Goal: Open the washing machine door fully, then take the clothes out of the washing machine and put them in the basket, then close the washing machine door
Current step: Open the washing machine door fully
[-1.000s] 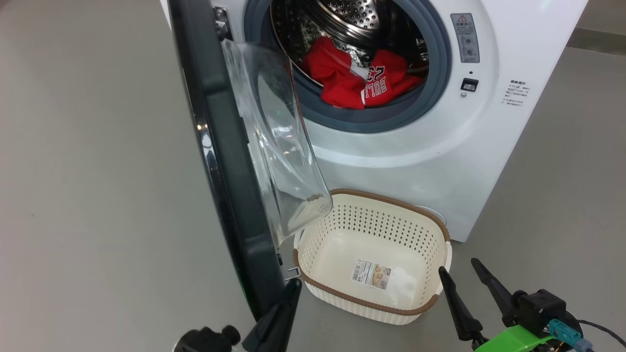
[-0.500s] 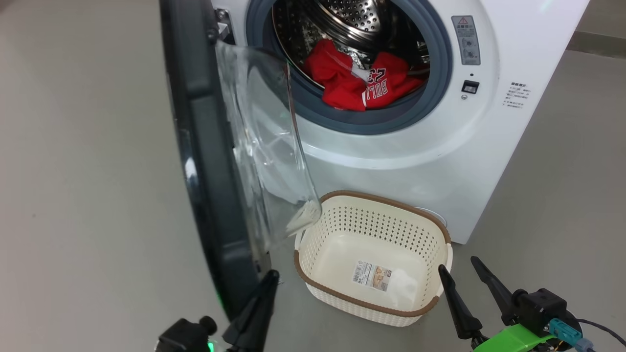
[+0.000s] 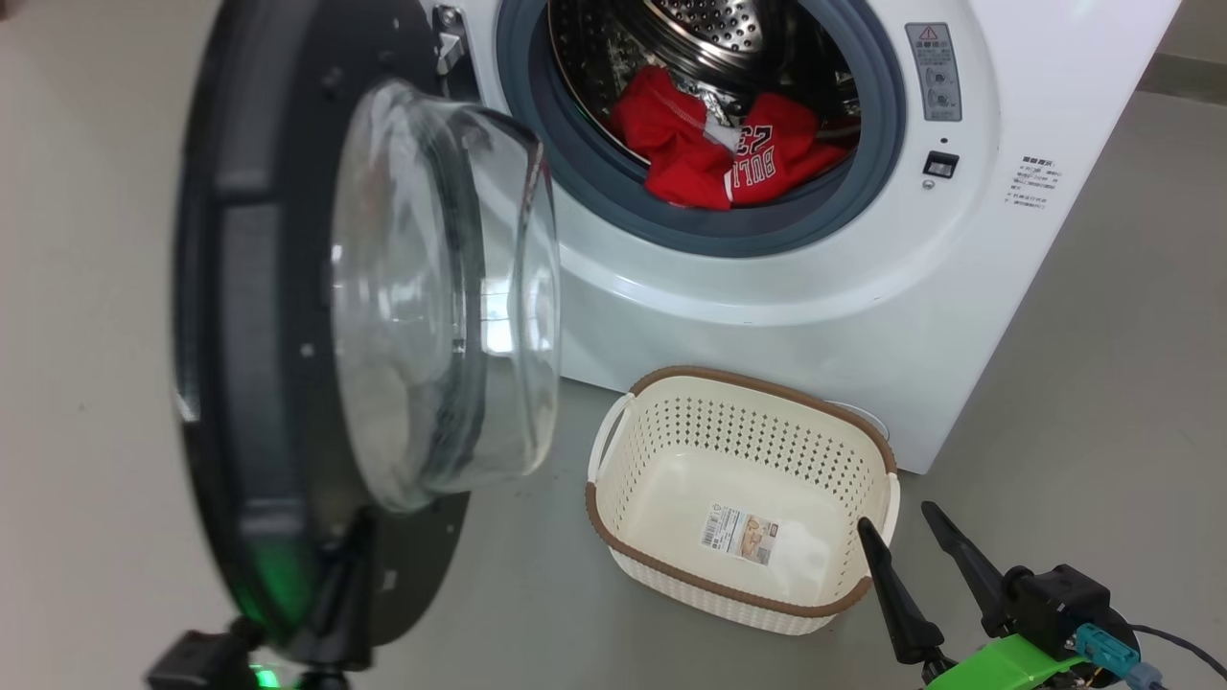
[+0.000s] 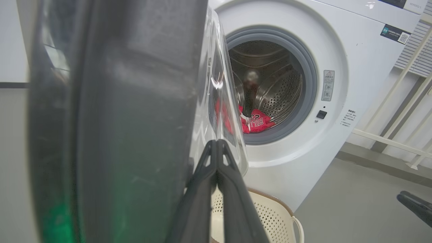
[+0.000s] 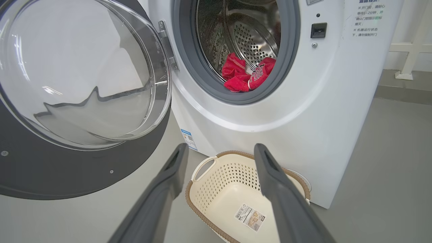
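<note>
The large round washing machine door [image 3: 251, 287], with its wide black rim and bulging clear glass bowl, is seen swung wide open at the left of the opening, its inner side turned toward the head camera. The bright red clothes [image 3: 690, 168] with white lettering are heaped at the front of the perforated steel drum [image 3: 714, 27], just behind the grey rubber gasket [image 3: 594, 192] of the big white front-loading washing machine [image 3: 767, 307]. The small cream-white perforated plastic basket [image 3: 748, 422] with a brown woven-look rim is stood on the grey floor [image 3: 86, 383] just before the machine, below the opening. A sticker [image 3: 740, 530] is seen on its bare bottom. The left tool [image 4: 216, 145] is pressed together and is placed against the door's lower edge, pushing the door wider open. The right tool [image 3: 896, 517] is held spread wide and empty, near the basket's right end.
</note>
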Robot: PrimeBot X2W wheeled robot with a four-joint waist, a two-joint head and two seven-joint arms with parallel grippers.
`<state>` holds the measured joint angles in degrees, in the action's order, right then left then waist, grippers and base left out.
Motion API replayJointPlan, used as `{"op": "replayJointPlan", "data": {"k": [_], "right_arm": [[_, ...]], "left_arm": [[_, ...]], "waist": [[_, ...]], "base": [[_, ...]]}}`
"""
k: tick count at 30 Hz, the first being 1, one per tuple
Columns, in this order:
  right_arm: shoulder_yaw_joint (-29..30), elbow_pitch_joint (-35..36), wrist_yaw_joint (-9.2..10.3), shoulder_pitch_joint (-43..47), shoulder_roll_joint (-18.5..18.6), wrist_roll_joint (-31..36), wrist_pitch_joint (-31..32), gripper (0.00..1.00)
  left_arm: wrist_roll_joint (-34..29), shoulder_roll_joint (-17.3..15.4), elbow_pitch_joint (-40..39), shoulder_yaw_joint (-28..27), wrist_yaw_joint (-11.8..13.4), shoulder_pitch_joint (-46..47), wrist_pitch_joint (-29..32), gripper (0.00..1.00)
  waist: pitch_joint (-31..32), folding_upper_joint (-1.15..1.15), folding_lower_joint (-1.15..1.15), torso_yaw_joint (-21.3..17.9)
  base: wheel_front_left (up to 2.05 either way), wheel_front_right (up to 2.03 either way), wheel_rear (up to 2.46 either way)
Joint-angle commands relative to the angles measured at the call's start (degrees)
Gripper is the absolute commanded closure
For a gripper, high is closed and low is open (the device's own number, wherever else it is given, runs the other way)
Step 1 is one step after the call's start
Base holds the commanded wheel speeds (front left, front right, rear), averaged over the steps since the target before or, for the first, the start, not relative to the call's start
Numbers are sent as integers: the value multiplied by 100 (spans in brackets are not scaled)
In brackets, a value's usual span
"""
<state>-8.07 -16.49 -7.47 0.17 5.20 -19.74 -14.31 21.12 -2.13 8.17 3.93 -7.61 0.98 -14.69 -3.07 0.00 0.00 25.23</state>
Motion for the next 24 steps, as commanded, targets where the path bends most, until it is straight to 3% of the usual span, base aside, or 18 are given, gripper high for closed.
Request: {"op": "replayJointPlan", "data": {"k": [1, 13, 24], "right_arm": [[-122, 154, -2, -120, 40, -31, -69, 0], [-125, 168, -2, -199, 85, -41, -69, 0], [-94, 199, -2, -295, 176, 22, -69, 0]], "left_arm": [[-67, -75, -138, -424, 43, 85, -31, 100], [-507, -75, 67, -1776, 55, 370, -31, 100], [-886, -150, 603, -3169, 38, 1172, -31, 100]], "waist": [[-9, 0, 0, -3], [-105, 0, 0, -105], [-335, 0, 0, -188]], "base": [[0, 0, 0], [0, 0, 0], [0, 0, 0]]}}
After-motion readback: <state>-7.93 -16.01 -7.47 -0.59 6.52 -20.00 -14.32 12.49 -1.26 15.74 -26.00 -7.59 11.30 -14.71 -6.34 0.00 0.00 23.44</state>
